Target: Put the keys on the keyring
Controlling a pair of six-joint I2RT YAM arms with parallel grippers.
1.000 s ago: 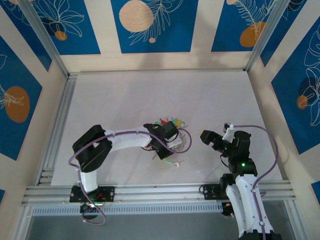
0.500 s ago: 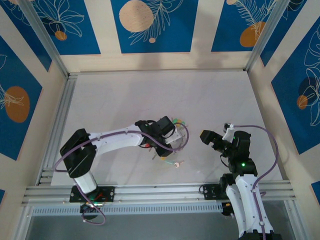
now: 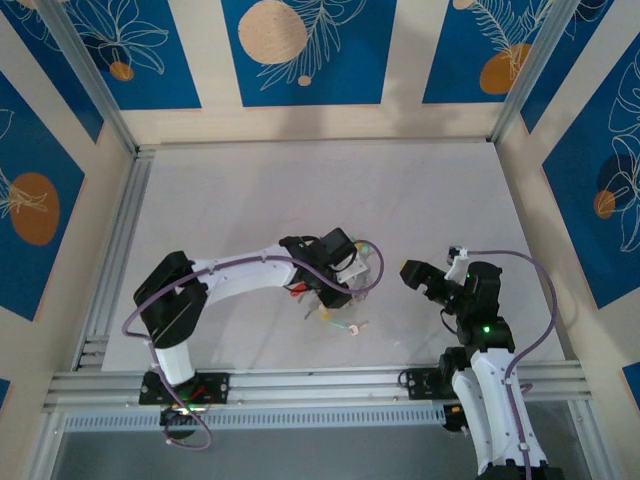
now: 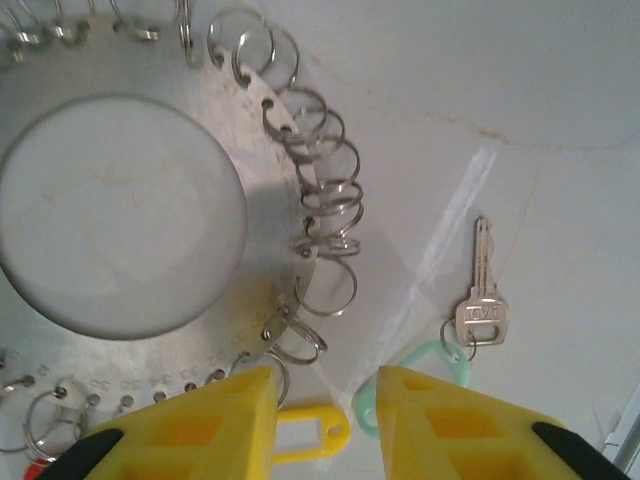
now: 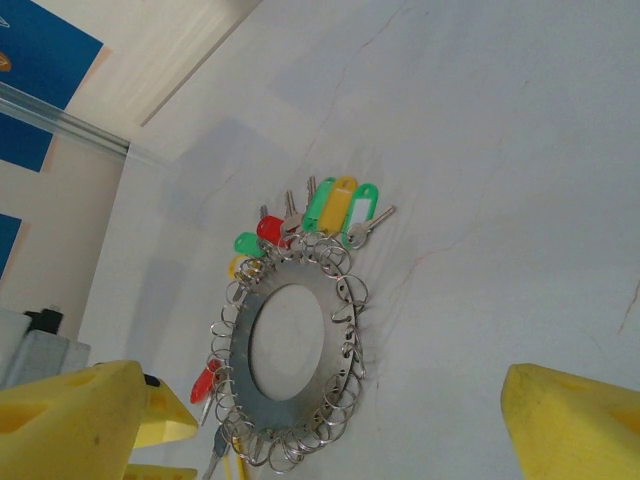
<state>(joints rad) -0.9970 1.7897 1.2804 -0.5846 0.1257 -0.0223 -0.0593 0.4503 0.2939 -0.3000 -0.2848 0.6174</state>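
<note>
From above, the left arm (image 3: 250,272) is being raised a little, the wrist being kept over the middle of the table (image 3: 250,190). The loose key (image 3: 350,327) with the pale mint tag is being left where it lay a second ago (no shift can be made out), just near of that wrist. The right gripper (image 3: 412,274) is being kept parked to the right, unmoved.

In the left wrist view, the left gripper (image 4: 325,390) is being held partly open, and nothing is being gripped. The keyring (image 4: 265,170) is lying flat, with empty split rings (image 4: 325,200) being fanned along its rim. The mint-tagged key is lying apart from it, beside one fingertip. A yellow tag (image 4: 310,435) is lying under the gap; whether it is hooked on cannot be told.

In the right wrist view, that gripper's jaws are being held wide apart and empty. The other keys (image 5: 330,205) are being shown clustered at the ring's far rim.

The mint key is probably being lined up for a pickup, and its threading is not yet done.
</note>
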